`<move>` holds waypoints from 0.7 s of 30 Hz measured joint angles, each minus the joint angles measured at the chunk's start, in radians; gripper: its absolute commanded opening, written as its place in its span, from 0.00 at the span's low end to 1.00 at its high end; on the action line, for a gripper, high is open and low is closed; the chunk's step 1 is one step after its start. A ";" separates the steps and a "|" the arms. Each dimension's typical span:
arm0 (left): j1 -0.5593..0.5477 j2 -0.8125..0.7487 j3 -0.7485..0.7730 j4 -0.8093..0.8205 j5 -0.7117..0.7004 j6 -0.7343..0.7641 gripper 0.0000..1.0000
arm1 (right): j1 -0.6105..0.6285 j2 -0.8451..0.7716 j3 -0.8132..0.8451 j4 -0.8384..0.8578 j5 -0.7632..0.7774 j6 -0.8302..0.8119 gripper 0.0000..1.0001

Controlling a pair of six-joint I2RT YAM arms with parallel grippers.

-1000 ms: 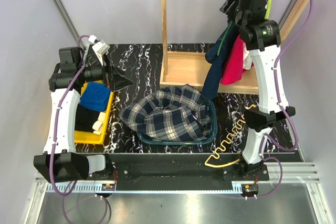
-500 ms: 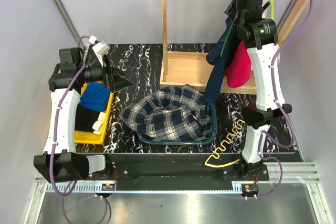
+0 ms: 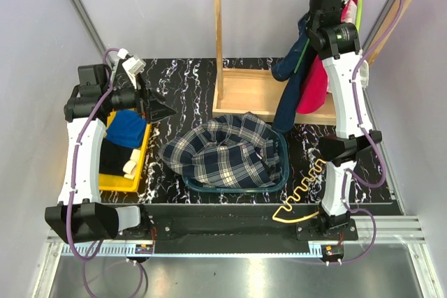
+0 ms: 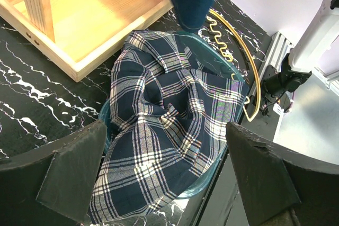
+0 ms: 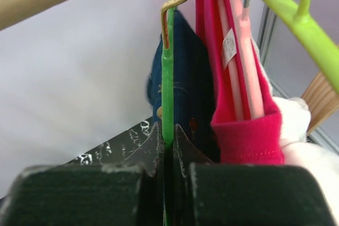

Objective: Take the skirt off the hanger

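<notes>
Now my right jaws pinch a green hanger (image 5: pixel 167 78) at top right; left jaws spread, facing the skirt (image 4: pixel 169 130).

The left arm (image 3: pixel 82 146) rises from the bench's near-left corner, elbow bent, its gripper (image 3: pixel 159 108) aimed toward the middle with jaws spread wide. The right arm (image 3: pixel 347 88) stands stretched tall at the far right, its gripper (image 5: pixel 168 130) pinched tight on a thin green hanger (image 5: pixel 167 67).
</notes>
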 measured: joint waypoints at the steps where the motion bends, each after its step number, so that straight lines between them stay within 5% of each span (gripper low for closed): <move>1: 0.000 0.000 0.000 0.000 0.000 0.000 0.97 | -0.003 0.000 -0.002 0.002 0.000 -0.004 0.00; 12: 0.000 0.027 0.003 0.000 0.000 -0.003 0.99 | -0.019 -0.015 -0.007 0.061 -0.080 -0.130 0.00; 21: -0.024 0.064 0.063 0.016 0.012 -0.062 0.99 | 0.004 -0.197 -0.148 0.141 -0.296 -0.156 0.00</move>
